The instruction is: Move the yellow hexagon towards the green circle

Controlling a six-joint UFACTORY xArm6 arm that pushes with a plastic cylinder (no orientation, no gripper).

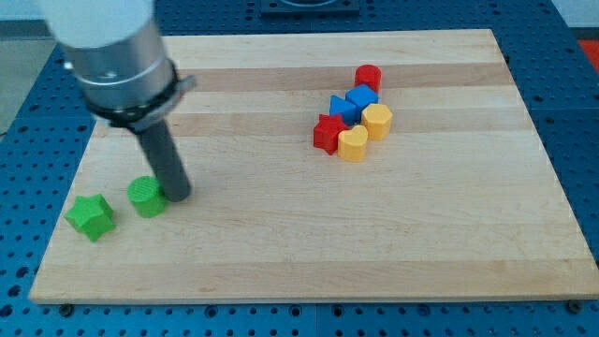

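My tip [179, 196] rested on the table [281, 243] toward the view's lower left, touching or just beside the green circle [147, 197], which lay at its nine o'clock. There was no hand on the arm, only the dark rod, so nothing was clenched or grasped. The green star [92, 216] sat further out, near the circle at its eight o'clock. Well apart, at the tip's two o'clock, a tight cluster held the yellow hexagon [377, 121], with the yellow heart [353, 143] at its seven o'clock, the red star [328, 133], two blue blocks [354, 101] and a red cylinder [368, 78] at the cluster's twelve o'clock.
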